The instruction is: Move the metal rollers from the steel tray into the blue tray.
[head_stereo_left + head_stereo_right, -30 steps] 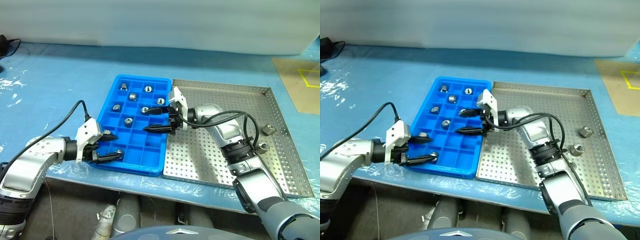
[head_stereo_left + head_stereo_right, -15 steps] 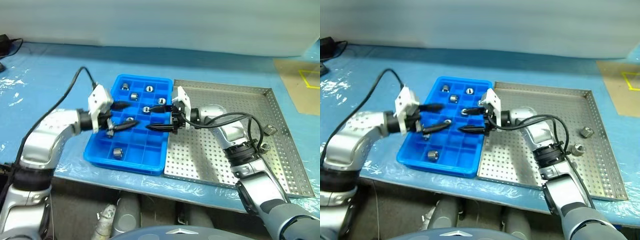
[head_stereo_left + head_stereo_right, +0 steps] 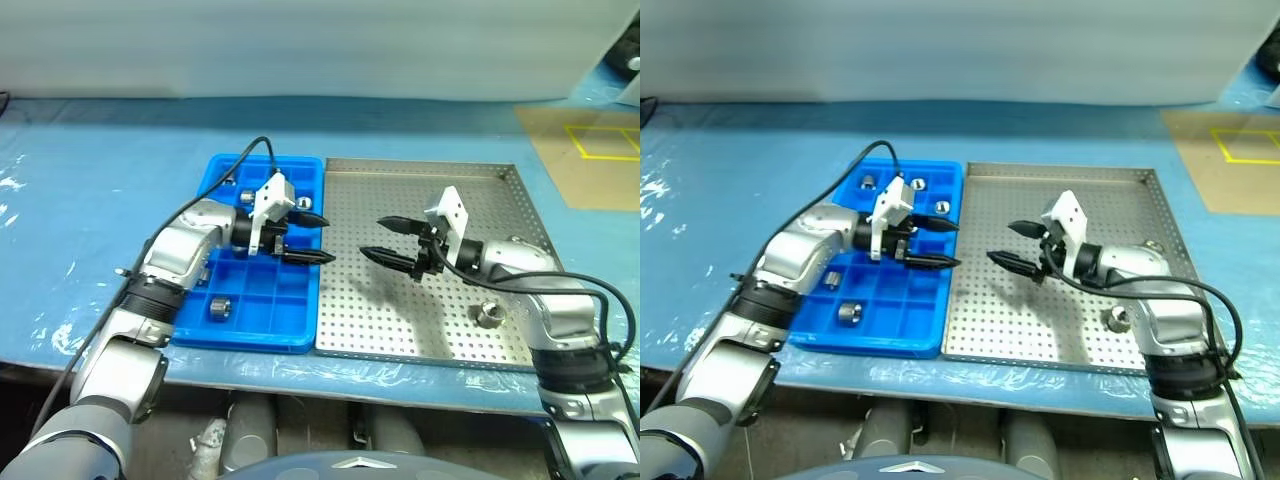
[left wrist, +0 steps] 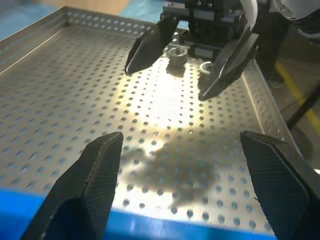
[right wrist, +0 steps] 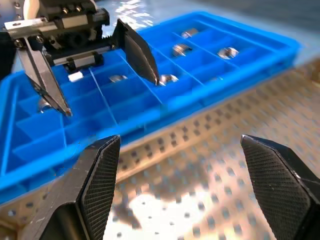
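From the head camera: the blue tray (image 3: 262, 300) sits on the tabletop (image 3: 90, 220) right up against the left edge of the steel tray (image 3: 420, 320). The left hand (image 3: 312, 238) hangs over the blue tray's right side, tips pointing toward the steel tray, fingers spread apart with nothing between them. The right hand (image 3: 385, 240) is over the middle of the steel tray, pointing back at the left one, also spread wide and empty. So the two hands face each other across the seam between the trays, not touching.

Metal rollers: one (image 3: 221, 308) lies in a near-left compartment of the blue tray, and a few more sit in the far compartments, partly hidden behind the left arm. One roller (image 3: 489, 315) lies on the steel tray's holed floor, near the right forearm. The other head view shows another (image 3: 1153, 246) further back by the right arm.

Left wrist camera: its own two black fingers (image 4: 85, 190) stand well apart over the perforated floor, just past the blue rim. The right hand (image 4: 192, 60) faces it, open, with two rollers (image 4: 176, 54) behind it.

Right wrist camera: own fingers (image 5: 92, 185) wide apart over the steel tray, the left hand (image 5: 110, 95) open above the blue compartments, several rollers (image 5: 181, 49) in the far cells.
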Tool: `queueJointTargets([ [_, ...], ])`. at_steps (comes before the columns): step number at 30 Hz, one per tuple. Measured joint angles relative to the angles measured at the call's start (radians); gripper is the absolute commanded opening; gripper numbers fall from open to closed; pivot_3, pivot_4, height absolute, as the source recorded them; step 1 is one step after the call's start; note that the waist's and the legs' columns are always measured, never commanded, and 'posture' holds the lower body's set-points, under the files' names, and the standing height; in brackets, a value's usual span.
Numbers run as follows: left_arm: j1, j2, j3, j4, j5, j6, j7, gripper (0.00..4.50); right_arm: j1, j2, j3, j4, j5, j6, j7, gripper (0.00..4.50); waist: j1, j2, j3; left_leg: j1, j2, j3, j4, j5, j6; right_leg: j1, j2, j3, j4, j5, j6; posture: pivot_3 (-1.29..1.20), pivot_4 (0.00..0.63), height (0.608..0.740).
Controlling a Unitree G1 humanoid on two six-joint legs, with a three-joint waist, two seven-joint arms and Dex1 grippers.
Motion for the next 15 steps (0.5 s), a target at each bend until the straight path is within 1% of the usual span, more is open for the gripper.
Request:
queueJointTargets([
  [5,-0.060,-0.106,-0.037,0.142,0.036,-0.094,-0.076,3.93,0.198,-0.032,-0.153,-0.192,0.062,0.091,-0.101,3.95,-0.055,0.000,0.000,0.002,0.000,0.002,0.001,-0.002,0.007,0.002,0.001,0.002,-0.002,0.001,0.001,-0.54,0.150,0.740],
  [8,-0.076,-0.155,-0.048,0.209,0.051,-0.135,-0.109,3.93,0.288,-0.036,-0.228,-0.270,0.096,0.129,-0.143,3.95,-0.083,0.001,0.000,0.007,0.000,0.002,0.001,-0.004,0.005,0.007,0.002,0.001,-0.004,0.001,0.001,-0.58,0.150,0.740],
  [12,-0.100,-0.200,-0.049,0.268,0.070,-0.178,-0.139,3.93,0.352,-0.039,-0.292,-0.331,0.131,0.155,-0.190,3.95,-0.109,0.001,-0.001,0.011,0.000,0.002,0.001,-0.005,0.006,0.013,0.002,0.002,-0.008,0.001,0.003,-0.61,0.150,0.740],
  [15,-0.101,-0.220,-0.050,0.292,0.085,-0.201,-0.157,3.93,0.383,-0.031,-0.306,-0.368,0.151,0.164,-0.230,3.95,-0.125,0.002,-0.001,0.010,0.000,0.001,0.001,-0.006,0.008,0.015,0.002,0.001,-0.013,0.002,0.005,-0.61,0.150,0.740],
])
